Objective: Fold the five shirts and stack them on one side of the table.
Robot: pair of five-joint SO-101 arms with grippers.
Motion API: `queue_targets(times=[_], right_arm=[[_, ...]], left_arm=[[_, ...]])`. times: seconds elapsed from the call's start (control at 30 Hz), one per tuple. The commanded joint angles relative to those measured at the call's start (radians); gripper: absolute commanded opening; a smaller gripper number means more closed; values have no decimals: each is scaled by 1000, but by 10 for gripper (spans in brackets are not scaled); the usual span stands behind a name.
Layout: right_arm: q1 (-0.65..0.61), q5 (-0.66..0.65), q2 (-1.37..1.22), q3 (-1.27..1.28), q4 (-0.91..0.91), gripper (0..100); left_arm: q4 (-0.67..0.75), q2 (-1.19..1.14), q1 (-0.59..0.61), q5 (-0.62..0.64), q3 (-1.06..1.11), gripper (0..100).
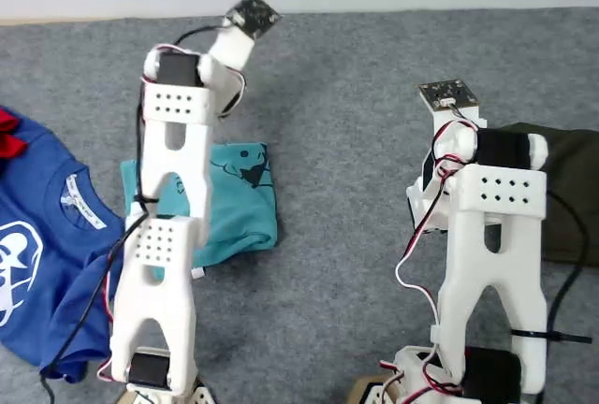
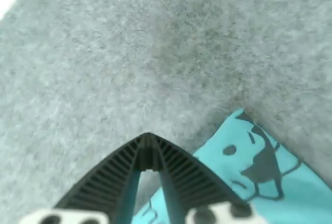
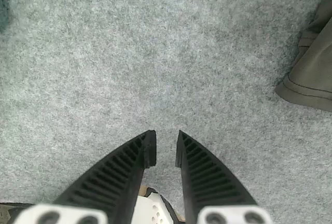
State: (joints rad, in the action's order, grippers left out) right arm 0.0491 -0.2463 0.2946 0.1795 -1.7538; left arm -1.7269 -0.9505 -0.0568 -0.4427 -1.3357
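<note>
Teal shirt [image 1: 240, 219] by pressed-together L gripper [image 2: 150, 145]; R gripper [image 3: 165, 150] slightly spread nr olive shirt [image 3: 314, 72]

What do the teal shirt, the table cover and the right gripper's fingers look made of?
Teal shirt: soft matte knit, likely cotton jersey; it lies limp, with a dark print.
Table cover: grey felt or short-pile carpet, judging by its fuzzy mottled fibres.
Right gripper fingers: hard matte black plastic with ribbed inner faces, possibly printed.
</note>
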Motion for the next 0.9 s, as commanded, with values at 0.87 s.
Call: queue_targets(times=[0.87], right_arm=[[-469, 141, -16, -9, 374, 78]], left_arm=[[-25, 1491, 663, 49, 1412, 4]])
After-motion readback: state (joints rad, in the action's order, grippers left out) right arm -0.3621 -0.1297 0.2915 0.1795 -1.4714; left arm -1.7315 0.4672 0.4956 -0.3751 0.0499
